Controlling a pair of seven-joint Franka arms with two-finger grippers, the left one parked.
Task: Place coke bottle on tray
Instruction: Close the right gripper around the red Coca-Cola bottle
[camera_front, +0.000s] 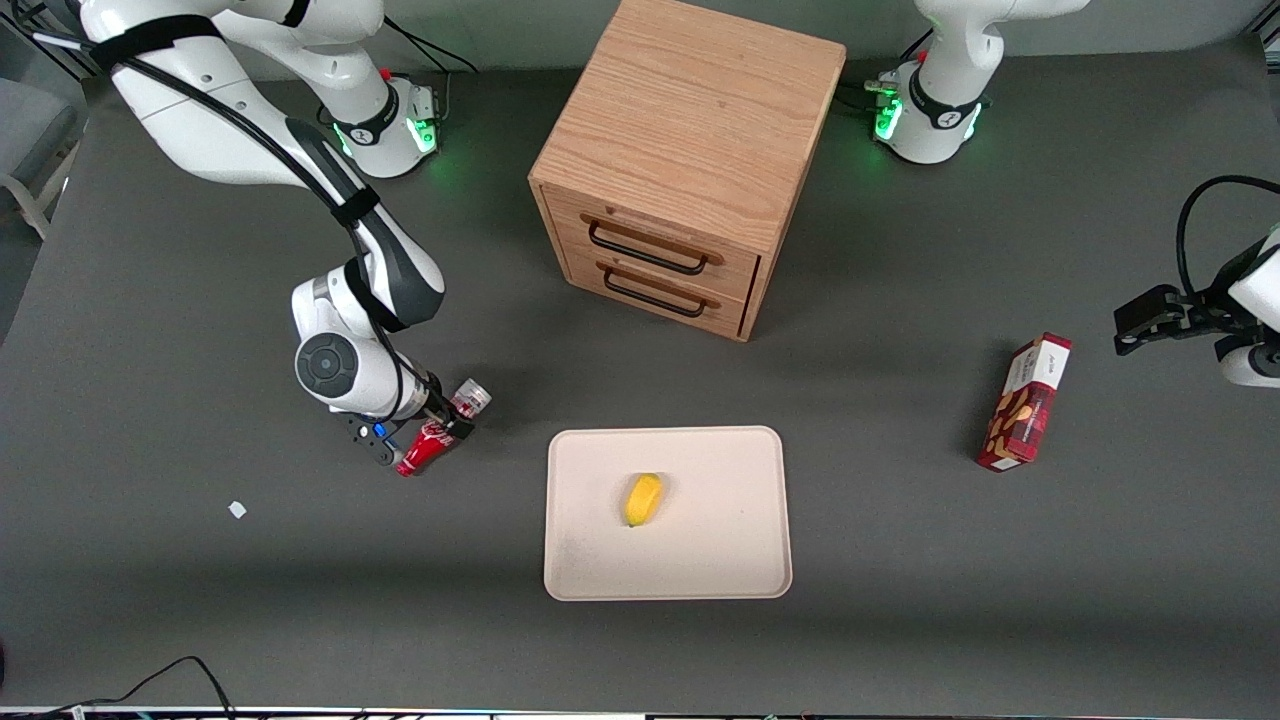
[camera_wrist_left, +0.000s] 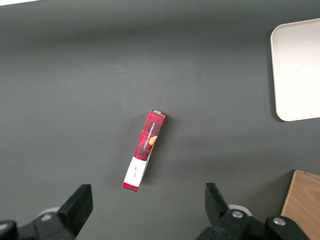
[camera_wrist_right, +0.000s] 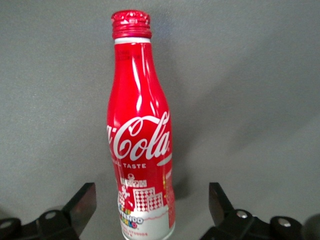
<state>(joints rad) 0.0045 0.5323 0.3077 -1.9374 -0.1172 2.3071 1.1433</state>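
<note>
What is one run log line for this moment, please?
hand: open, above coke bottle | bottle: lying on table, off tray | tray: holds yellow item

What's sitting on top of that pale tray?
Only a small yellow object lies on the tray, near its middle. The coke bottle is not on it; it lies below the gripper fingers on the table beside the tray. Nothing hides the tray's surface.

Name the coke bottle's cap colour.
Red, clearest in the right wrist view: coke bottle, below the gripper fingers.
</note>
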